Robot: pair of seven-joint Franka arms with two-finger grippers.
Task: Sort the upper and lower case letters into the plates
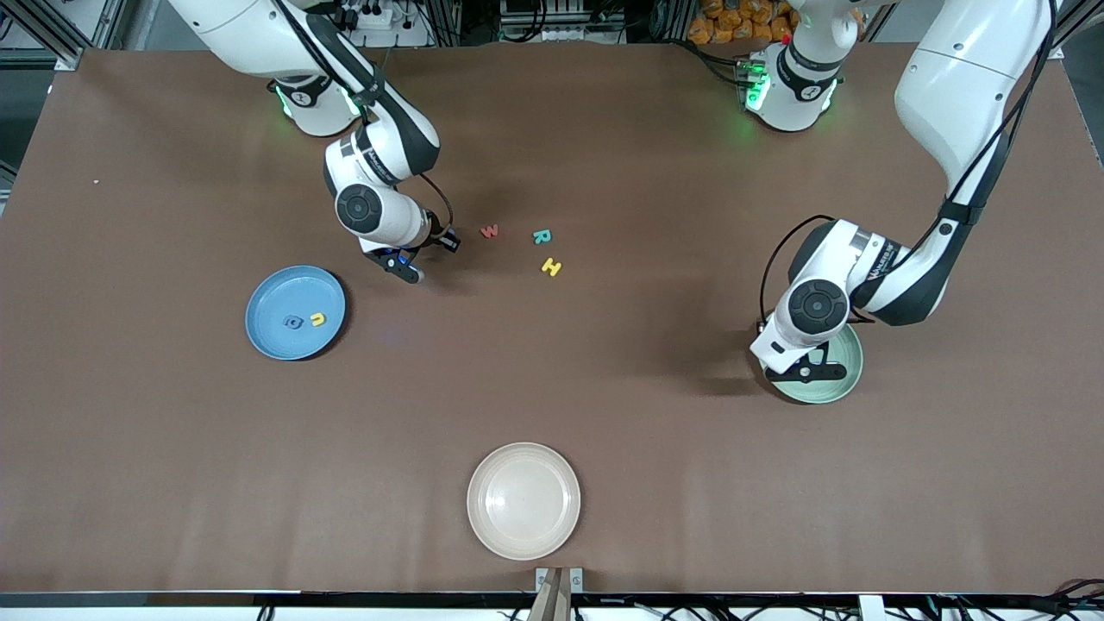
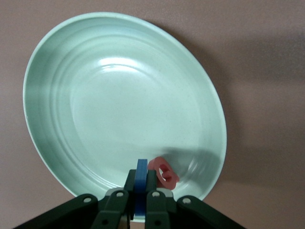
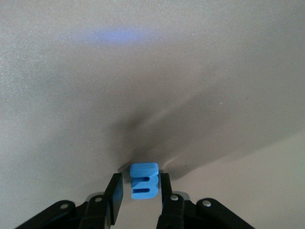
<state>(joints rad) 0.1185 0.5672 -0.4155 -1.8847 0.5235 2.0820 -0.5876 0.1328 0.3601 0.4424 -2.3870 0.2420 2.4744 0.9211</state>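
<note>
Pinching a blue letter (image 2: 140,183) over the mint plate (image 2: 95,95), the left gripper (image 2: 138,198) hovers; the right gripper (image 3: 140,191) jaws are closing around a light-blue letter (image 3: 143,180) on the counter (image 1: 552,388).

Cream-white plate (image 1: 523,501) near the front camera's edge, resting on brown table (image 1: 655,431), orange objects (image 1: 733,21) past the table's top edge

Left tool (image 2: 137,200) hangs over the mint plate (image 1: 849,379), clamped tight; right tool (image 3: 141,191) low, fingers closing around a blue letter (image 3: 143,180).
</note>
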